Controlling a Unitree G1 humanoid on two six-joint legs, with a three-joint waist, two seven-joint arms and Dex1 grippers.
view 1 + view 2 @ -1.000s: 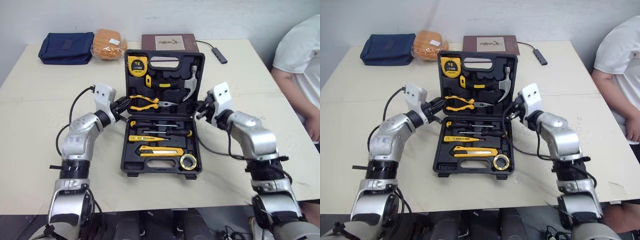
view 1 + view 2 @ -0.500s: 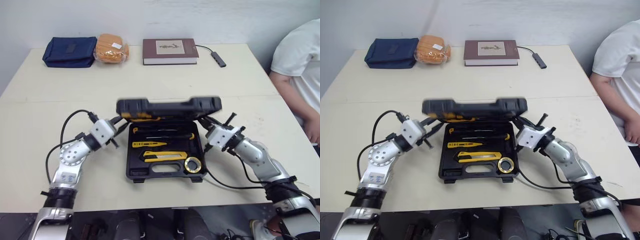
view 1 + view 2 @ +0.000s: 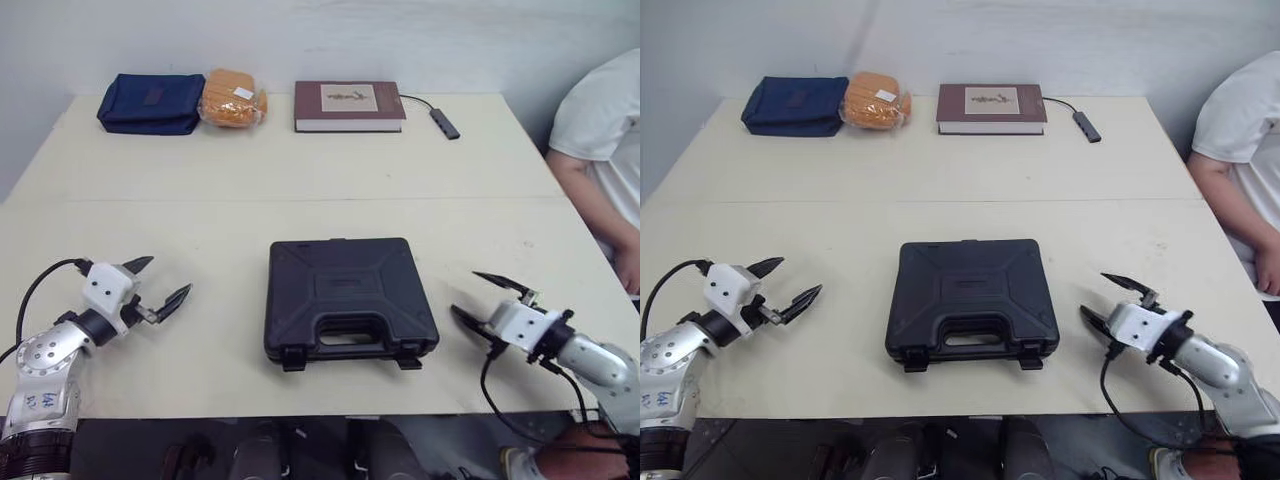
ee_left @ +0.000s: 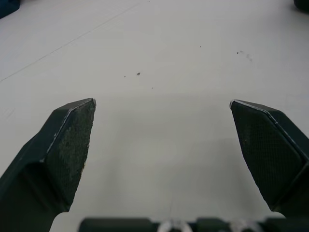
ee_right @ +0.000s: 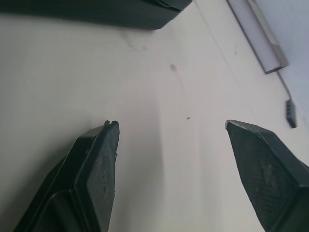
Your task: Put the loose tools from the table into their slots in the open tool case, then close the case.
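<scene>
The black hard-plastic tool case (image 3: 348,295) lies shut near the middle of the cream tabletop's (image 3: 300,180) front edge, handle frontward. It is probably rigid and heavy with tools, best held by that moulded handle. Left pincer (image 3: 168,277) and right pincer (image 3: 464,292) gape apart, empty, well clear on either side.
</scene>
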